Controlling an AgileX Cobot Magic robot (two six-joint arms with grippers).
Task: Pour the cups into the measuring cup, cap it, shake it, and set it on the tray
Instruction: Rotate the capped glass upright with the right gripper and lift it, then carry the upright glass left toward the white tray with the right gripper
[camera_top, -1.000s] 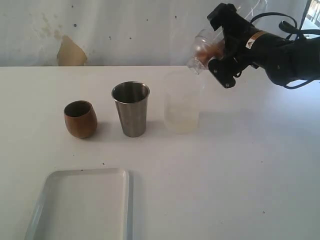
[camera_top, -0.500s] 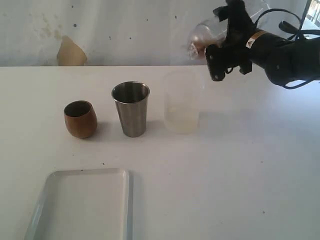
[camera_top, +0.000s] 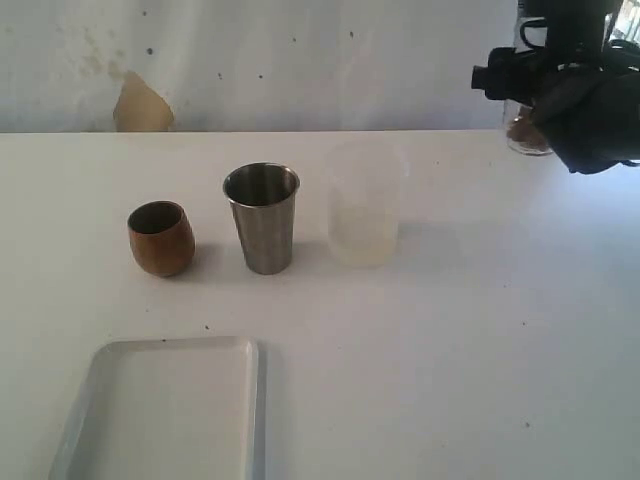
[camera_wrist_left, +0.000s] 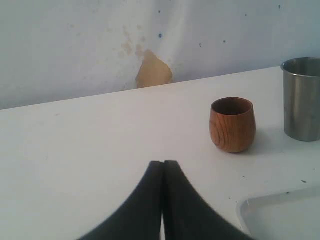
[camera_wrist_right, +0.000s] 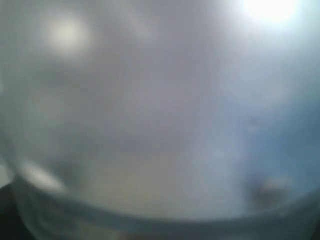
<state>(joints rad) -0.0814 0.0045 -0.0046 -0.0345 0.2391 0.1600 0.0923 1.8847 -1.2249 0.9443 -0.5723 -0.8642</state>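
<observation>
The brown wooden cup (camera_top: 160, 238) and the steel tumbler (camera_top: 262, 218) stand side by side at mid-table. In the left wrist view the wooden cup (camera_wrist_left: 232, 125) and steel tumbler (camera_wrist_left: 302, 100) stand beyond my left gripper (camera_wrist_left: 163, 162), which is shut with nothing in it, over the table. At the far right my right gripper (camera_top: 528, 82) holds the clear measuring cup (camera_top: 526, 132). The cup hangs upright with something brown in its bottom. Its blurred wall (camera_wrist_right: 160, 125) fills the right wrist view and hides the fingers. The white tray (camera_top: 258, 400) lies at the front left.
A frosted translucent beaker (camera_top: 365, 215) stands to the right of the steel tumbler. A pale wall with a tan patch (camera_top: 140, 105) runs behind the table. The tray's corner (camera_wrist_left: 245, 210) lies close to my left gripper.
My right gripper has swung right and away from above the frosted beaker. The clear cup it holds has turned from tilted to upright. Nothing else has moved.
</observation>
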